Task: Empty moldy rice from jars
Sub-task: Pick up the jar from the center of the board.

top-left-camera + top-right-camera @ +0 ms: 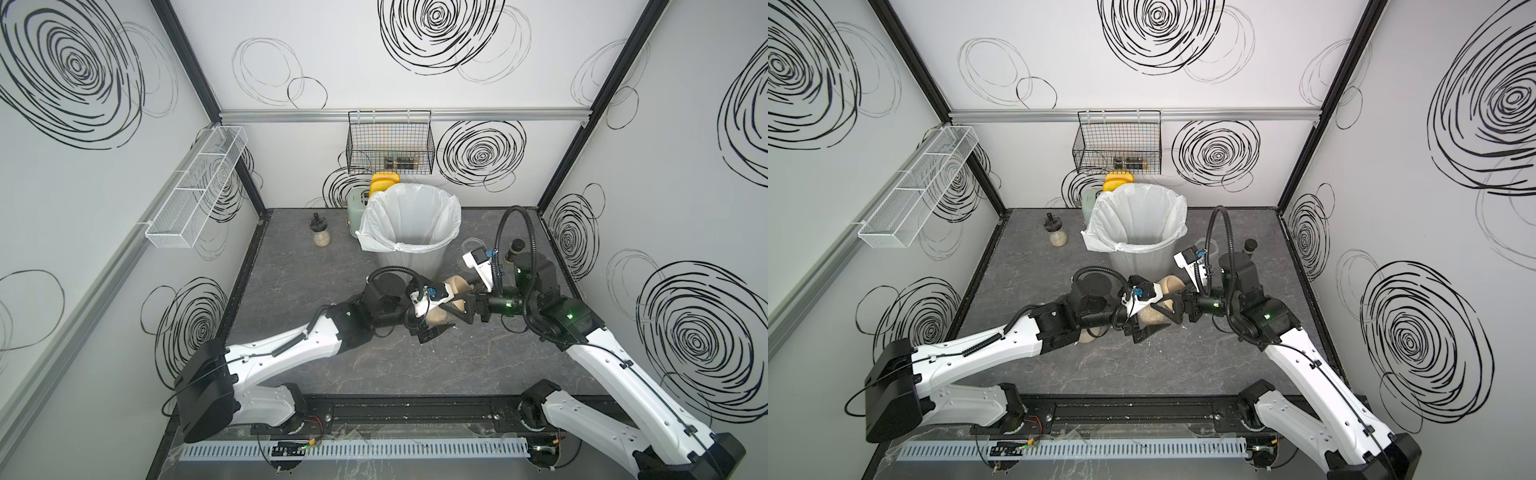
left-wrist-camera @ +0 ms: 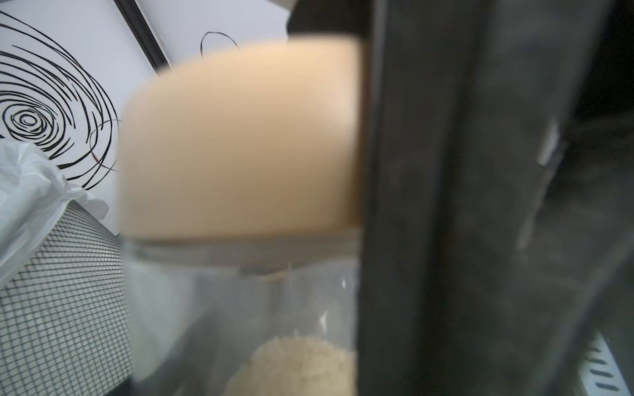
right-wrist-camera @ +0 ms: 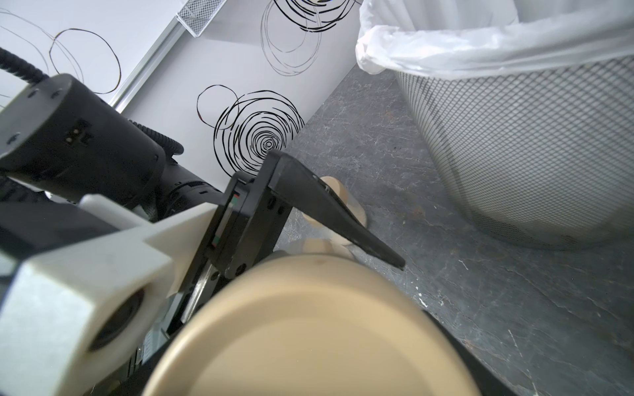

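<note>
One jar [image 1: 1152,318] by bin [image 1: 415,262]: L tool [image 1: 434,320] tight on it, R tool [image 1: 457,301] wide round lid [image 3: 308,325], hold unclear.

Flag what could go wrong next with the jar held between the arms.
The jar, tilted in the left tool, hangs before the mesh bin, not over it: if the right tool pulls the tan lid off here, moldy rice could spill on the table. Another jar sits under the left arm and could be knocked.

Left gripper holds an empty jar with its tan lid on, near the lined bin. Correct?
Not empty: the left wrist view shows rice heaped inside the jar. Left gripper, tan lid and lined bin are as stated.
</note>
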`<move>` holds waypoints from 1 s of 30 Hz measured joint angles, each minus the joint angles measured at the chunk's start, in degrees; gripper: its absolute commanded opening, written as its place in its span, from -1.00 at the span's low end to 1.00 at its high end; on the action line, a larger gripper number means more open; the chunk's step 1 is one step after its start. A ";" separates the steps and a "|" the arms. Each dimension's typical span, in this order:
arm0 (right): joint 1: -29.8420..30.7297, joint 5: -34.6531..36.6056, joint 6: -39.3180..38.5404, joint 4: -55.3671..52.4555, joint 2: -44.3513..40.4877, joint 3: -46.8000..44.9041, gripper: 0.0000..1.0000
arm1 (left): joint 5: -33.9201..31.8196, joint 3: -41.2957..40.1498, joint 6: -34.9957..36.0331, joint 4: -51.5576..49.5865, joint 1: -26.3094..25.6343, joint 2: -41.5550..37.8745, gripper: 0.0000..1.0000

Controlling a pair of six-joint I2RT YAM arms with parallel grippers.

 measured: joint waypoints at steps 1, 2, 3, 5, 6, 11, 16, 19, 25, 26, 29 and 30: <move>0.00 0.00 0.13 0.37 -0.17 -0.22 -0.02 | 0.42 0.00 -0.44 0.17 0.07 0.00 0.74; -0.02 0.04 0.24 0.68 -0.39 -0.42 -0.02 | 0.74 -0.02 -0.87 0.35 0.22 0.00 0.68; -0.02 0.15 0.46 0.96 -0.52 -0.52 -0.02 | 1.07 -0.02 -1.09 0.48 0.39 0.00 0.63; -0.02 0.20 0.98 1.36 -0.57 -0.55 -0.02 | 1.42 -0.15 -1.57 1.03 0.44 0.00 0.54; -0.02 0.20 1.09 1.46 -0.57 -0.57 -0.01 | 1.55 -0.24 -1.75 1.27 0.48 0.00 0.50; -0.02 0.33 1.49 2.19 -0.55 -0.63 0.01 | 1.99 -0.57 -2.75 2.25 0.74 0.00 0.37; 0.02 0.48 2.10 2.27 -0.46 -0.66 0.12 | 2.73 -2.27 -4.66 5.44 1.36 -0.13 0.31; 0.15 0.66 3.02 2.54 -0.39 -0.66 0.44 | 4.17 -4.07 -6.40 8.92 1.99 -0.39 0.27; 0.76 1.20 4.44 4.02 -0.46 -0.68 0.96 | 7.13 -7.13 -10.49 14.19 3.48 -1.46 0.23; 0.74 1.18 4.20 4.52 -0.59 -0.68 0.96 | 7.26 -7.37 -11.26 14.12 3.91 -1.70 0.23; 0.66 1.33 3.96 5.70 -0.76 -0.66 0.96 | 7.52 -7.61 -12.59 14.16 4.98 -1.99 0.20; 0.63 1.38 3.93 5.90 -0.76 -0.66 0.96 | 7.54 -7.67 -12.94 14.16 5.07 -2.10 0.19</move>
